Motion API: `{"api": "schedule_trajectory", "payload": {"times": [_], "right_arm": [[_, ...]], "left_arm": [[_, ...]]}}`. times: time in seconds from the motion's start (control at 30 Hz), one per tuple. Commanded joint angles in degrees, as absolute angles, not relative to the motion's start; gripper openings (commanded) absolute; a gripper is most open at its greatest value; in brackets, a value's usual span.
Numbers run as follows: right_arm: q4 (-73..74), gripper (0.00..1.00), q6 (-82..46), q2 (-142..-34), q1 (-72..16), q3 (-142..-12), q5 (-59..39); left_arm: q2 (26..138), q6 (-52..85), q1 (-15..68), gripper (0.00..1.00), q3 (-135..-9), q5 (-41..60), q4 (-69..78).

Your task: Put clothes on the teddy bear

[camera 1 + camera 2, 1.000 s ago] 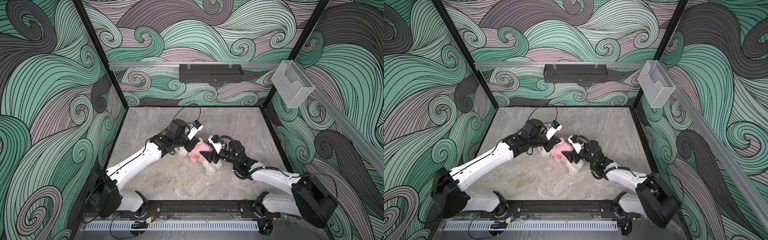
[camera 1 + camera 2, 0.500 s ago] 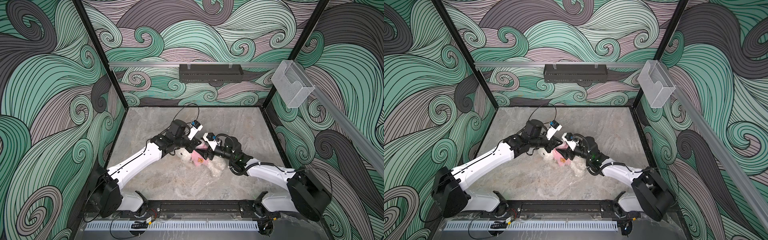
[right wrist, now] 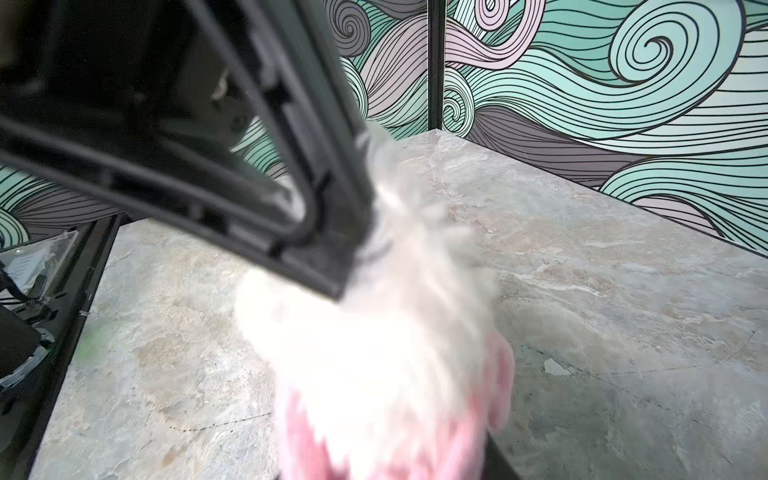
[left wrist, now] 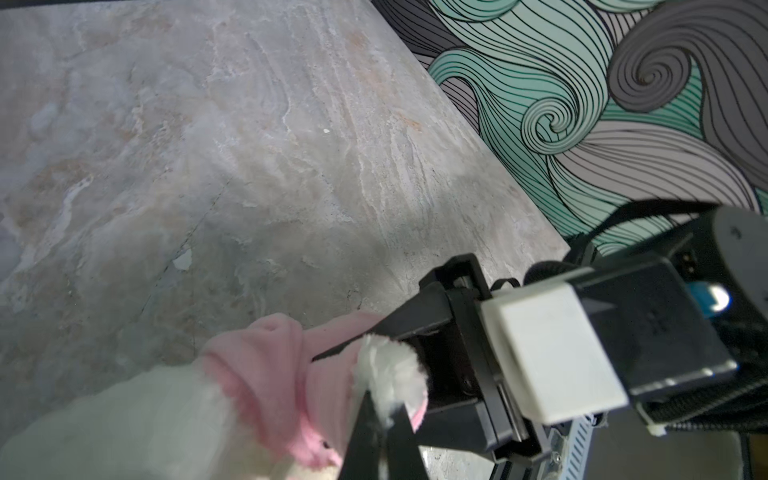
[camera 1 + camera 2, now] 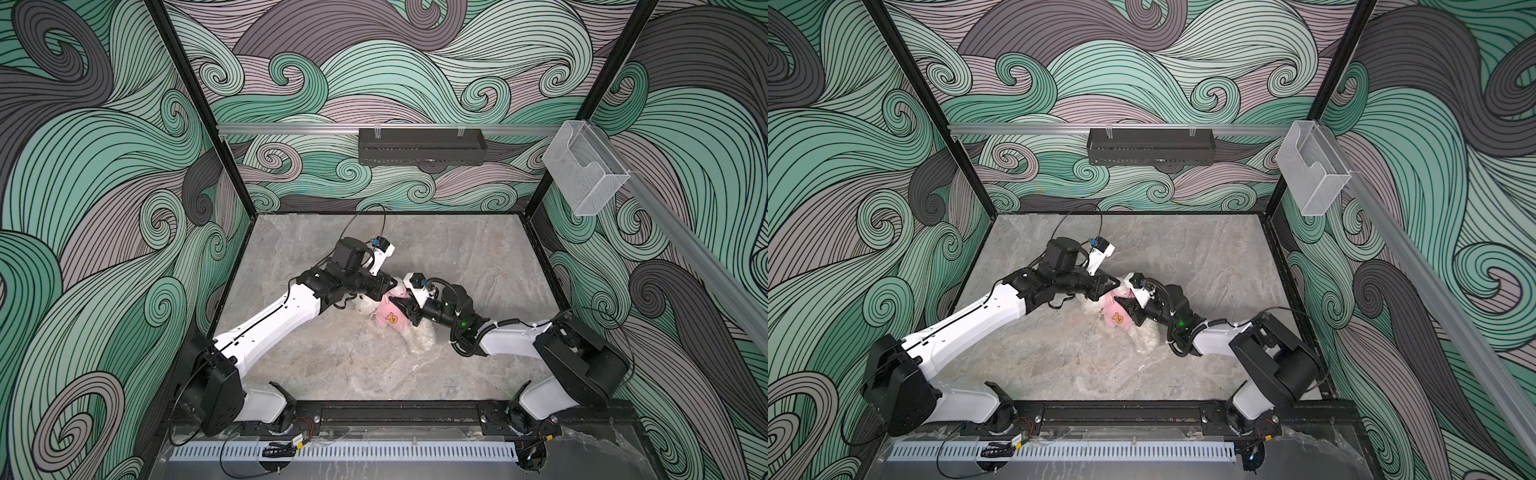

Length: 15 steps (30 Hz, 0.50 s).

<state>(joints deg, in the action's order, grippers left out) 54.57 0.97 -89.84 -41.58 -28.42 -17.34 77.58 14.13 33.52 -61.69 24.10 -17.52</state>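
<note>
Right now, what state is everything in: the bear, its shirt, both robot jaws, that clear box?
Small fluffy white plush teddy bear: lying on the grey marbled table, partly dressed.
Small pink shirt with orange bear-face print: over the bear's torso.
Left jaws: shut on a white paw.
Right jaws: at the shirt; grip unclear.
Clear plastic wall box: looks empty.

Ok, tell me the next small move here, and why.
Probably the right gripper should ease the pink shirt down along the arm of the bear. The left gripper is shut on the white paw showing at the sleeve end, and the right jaws sit at the bunched cloth beside it.
</note>
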Motion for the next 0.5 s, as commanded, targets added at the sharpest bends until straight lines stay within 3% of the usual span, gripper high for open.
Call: {"api": "schedule_trajectory", "payload": {"times": [0.0,0.27,0.47], "right_arm": [[50.02,0.41,-1.31,-94.17,-41.74,-23.85,-12.19],[33.86,0.66,-3.31,-87.21,-40.17,-31.48,-20.55],[31.63,0.71,-16.89,-85.72,-36.10,-31.35,-23.78]], "left_arm": [[71.46,19.56,30.68,0.00,-64.25,26.17,-4.30],[76.64,12.71,30.58,0.00,-63.91,23.89,-10.31],[84.68,12.03,30.50,0.04,-66.08,20.85,-10.51]]}}
